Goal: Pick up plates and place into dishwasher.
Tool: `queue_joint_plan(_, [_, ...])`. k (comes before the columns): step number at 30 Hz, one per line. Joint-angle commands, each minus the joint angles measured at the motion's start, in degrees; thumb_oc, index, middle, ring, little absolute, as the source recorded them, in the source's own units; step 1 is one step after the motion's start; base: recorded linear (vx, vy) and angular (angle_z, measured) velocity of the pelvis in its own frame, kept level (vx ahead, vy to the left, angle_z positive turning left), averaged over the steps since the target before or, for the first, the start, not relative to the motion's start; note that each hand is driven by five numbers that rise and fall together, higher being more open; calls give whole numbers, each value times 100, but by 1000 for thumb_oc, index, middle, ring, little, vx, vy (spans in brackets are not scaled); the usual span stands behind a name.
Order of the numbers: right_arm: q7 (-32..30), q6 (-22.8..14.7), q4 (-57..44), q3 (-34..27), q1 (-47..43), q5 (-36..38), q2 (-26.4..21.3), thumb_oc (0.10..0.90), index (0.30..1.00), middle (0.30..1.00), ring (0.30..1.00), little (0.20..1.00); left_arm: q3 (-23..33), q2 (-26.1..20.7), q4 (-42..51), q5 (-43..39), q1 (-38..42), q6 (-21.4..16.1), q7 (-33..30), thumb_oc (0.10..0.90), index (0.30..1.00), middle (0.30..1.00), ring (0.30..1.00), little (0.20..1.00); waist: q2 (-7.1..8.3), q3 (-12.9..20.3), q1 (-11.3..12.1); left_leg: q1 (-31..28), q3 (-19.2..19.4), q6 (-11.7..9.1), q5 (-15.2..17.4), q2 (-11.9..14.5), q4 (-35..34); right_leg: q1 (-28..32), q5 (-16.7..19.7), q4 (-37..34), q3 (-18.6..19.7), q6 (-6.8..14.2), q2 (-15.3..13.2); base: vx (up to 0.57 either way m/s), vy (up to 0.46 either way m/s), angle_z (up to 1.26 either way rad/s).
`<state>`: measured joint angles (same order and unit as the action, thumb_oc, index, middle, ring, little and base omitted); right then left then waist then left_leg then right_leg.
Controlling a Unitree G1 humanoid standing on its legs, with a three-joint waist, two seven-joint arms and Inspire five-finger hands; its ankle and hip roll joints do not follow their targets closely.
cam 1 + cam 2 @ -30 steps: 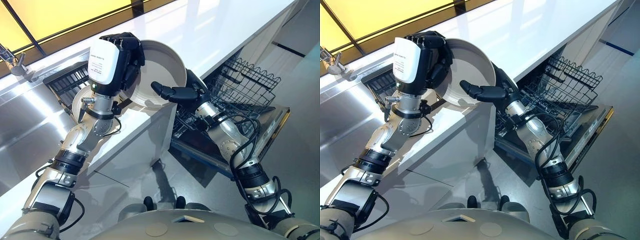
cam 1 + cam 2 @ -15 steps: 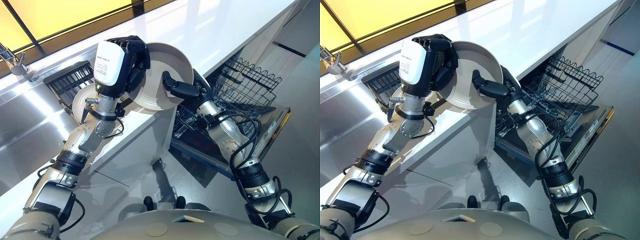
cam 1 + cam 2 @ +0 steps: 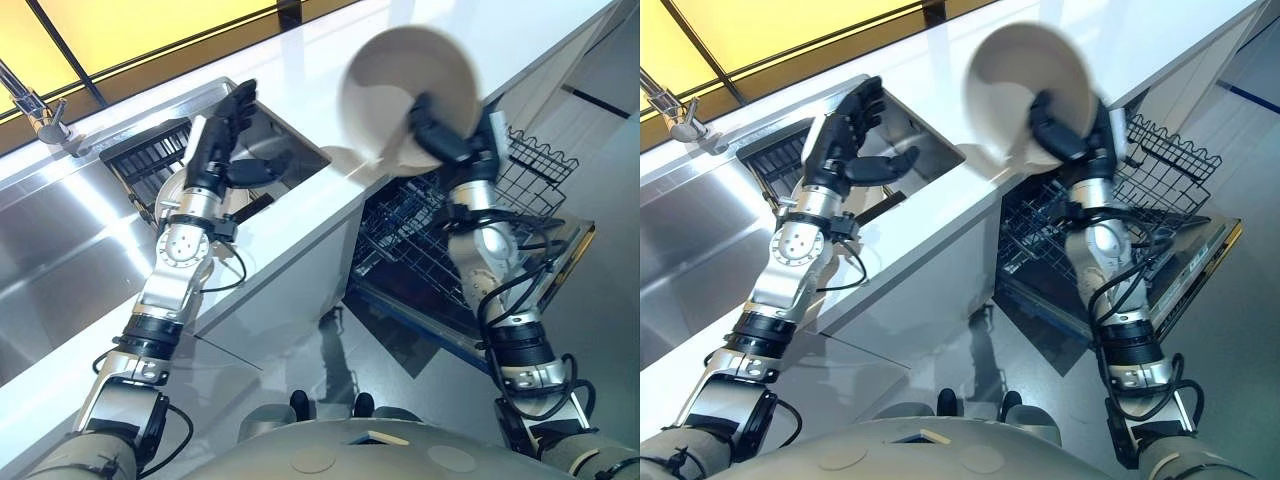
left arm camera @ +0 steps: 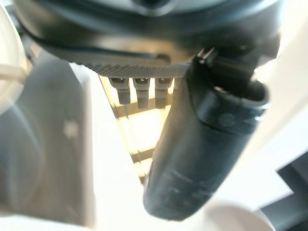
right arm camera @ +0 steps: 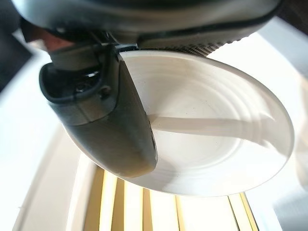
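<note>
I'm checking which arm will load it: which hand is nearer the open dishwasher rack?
Right. The right hand, gripping the plate, is held over the counter, beside the dishwasher rack. The left hand, open, hangs over the sink, across the counter from the rack.

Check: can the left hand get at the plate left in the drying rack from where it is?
Probably yes. The left hand hovers open right above the rack, and the plate there lies just below it with nothing between. The right hand holds the other plate off over the counter, beside the dishwasher.
</note>
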<state>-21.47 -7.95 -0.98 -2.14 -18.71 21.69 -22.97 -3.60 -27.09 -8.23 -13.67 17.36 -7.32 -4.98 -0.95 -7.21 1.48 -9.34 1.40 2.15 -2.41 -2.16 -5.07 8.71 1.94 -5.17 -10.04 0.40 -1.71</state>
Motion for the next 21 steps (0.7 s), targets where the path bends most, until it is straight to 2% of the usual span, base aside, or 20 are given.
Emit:
queue_joint_plan(1, [-871, -958, 75, -556, -799, -1209, -816, 100, 300, 300, 300, 200, 508, -698, -85, -166, 353, -441, -63, 800, 900, 900, 900, 900, -26, 558, -35, 51, -301, 110, 384, -175, 7, -236, -718, 1140, -124, 247, 53, 83, 40, -1])
queue_joint_plan(5, [-1037, -743, 640, -845, -692, -1324, -1339, 100, 300, 300, 300, 200, 881, -956, -147, -284, 248, -401, 82, 800, 900, 900, 900, 900, -48, 527, -30, -2, -305, 132, 415, -207, 7, -232, -711, 1184, -76, 270, 30, 99, 56, -1])
queue_joint_plan(10, [-936, -463, 1154, -1021, -512, -1775, -1799, 100, 300, 300, 300, 200, 1160, -1155, -219, -247, 116, -476, 142, 800, 900, 900, 900, 900, -67, 422, -18, -112, -289, 195, 446, -244, 7, -279, -710, 1360, -39, 301, -33, 128, 77, -1])
queue_joint_plan(18, [-174, -209, 2780, -870, -627, -2488, -2823, 100, 300, 300, 300, 200, 1348, -1452, -73, 37, -50, -598, 123, 800, 900, 900, 900, 900, -78, 0, 149, -2, -262, 333, 582, -377, 541, -542, -710, 2039, -6, 393, -271, 191, 148, 3])
queue_joint_plan(21, [118, -353, 3149, -683, -773, -2772, -3079, 100, 300, 300, 300, 200, 1459, -1624, 59, 49, -29, -566, 20, 800, 900, 900, 900, 900, -82, -263, 265, 275, -271, 375, 596, -419, 856, -750, -699, 2260, 18, 396, -318, 62, 94, 14])
